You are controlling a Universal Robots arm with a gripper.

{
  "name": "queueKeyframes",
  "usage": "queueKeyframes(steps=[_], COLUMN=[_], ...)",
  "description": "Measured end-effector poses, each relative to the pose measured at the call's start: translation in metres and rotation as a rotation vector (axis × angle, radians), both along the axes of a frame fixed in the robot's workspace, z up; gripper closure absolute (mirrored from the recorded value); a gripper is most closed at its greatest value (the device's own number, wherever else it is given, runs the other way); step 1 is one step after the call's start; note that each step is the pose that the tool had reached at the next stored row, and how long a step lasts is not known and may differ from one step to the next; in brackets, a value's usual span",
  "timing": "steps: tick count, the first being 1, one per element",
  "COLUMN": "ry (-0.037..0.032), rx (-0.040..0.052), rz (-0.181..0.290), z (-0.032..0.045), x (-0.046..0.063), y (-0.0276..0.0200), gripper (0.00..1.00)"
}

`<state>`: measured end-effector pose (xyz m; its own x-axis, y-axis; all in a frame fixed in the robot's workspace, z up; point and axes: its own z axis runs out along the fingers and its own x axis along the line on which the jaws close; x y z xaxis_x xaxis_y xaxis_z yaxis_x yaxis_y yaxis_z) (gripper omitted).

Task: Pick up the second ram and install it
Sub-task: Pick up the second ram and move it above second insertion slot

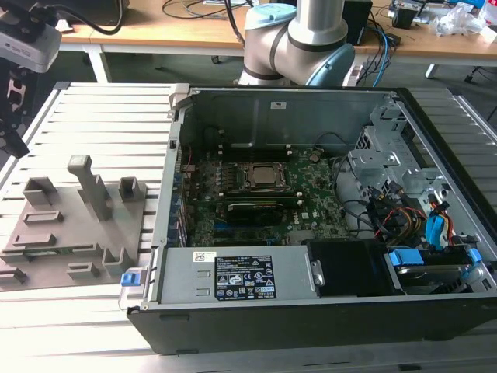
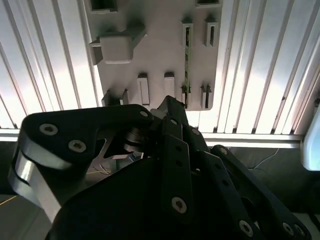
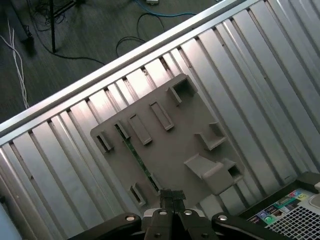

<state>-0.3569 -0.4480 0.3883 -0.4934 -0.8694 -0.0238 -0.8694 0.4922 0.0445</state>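
exterior view: open computer case [image 1: 287, 116] sits on the slatted worktop [image 1: 101, 116], side panel off so the motherboard [image 1: 314, 194] faces up for top-down access. grey holder tray [image 1: 78, 225] lies flat on the worktop just beside the case, on the exterior view's left, which keeps the carry into the case short. arm base [image 1: 299, 39] is behind the case. can't make out the stick in the tray from this angle.

first wrist view: looking down on the tray. second ram [image 3: 140, 161] stands on its long edge in a narrow slot of the tray, ends caught by small raised blocks. that leaves the top edge and both flat faces free for a pinch from above. end effector [image 3: 172, 196] hovers over the tray near one end of the stick and doesn't look to be touching it. its tips look drawn together with nothing between them, so no grasp. a corner of the case shows at the frame edge.

second wrist view: same layout from the other side. the green edge of the stick [image 2: 186, 65] runs along its slot, upright and seated in the tray. dark end effector linkage is in the foreground, with its tip near the stick's closer end. judgement: pick-up not yet made, and the stick is not installed.
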Motion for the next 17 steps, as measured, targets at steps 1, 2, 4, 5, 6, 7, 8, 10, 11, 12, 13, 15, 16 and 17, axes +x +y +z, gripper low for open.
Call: queueKeyframes(steps=[1,2,4,5,6,7,8,10,11,12,13,15,16,17], ry=[0.0000,0.0000,0.0000,0.0000,0.0000,0.0000,0.0000,0.0000,0.0000,0.0001,0.0000,0.0000,0.0001,0.0000], rx=[0.0000,0.0000,0.0000,0.0000,0.0000,0.0000,0.0000,0.0000,0.0000,0.0000,0.0000,0.0000,0.0000,0.0000], rz=[0.009,0.015,0.026,0.034,0.042,0.048,0.058,0.085,0.092,0.094,0.095,0.125,0.153,0.185], z=[0.0000,0.0000,0.0000,0.0000,0.0000,0.0000,0.0000,0.0000,0.0000,0.0000,0.0000,0.0000,0.0000,-0.0001], x=[0.0000,0.0000,0.0000,0.0000,0.0000,0.0000,0.0000,0.0000,0.0000,0.0000,0.0000,0.0000,0.0000,0.0000], y=[0.0000,0.0000,0.0000,0.0000,0.0000,0.0000,0.0000,0.0000,0.0000,0.0000,0.0000,0.0000,0.0000,0.0000], gripper=[0.89,0.89,0.89,0.89,0.89,0.89,0.89,0.89,0.89,0.89,0.89,0.89,0.89,0.89])
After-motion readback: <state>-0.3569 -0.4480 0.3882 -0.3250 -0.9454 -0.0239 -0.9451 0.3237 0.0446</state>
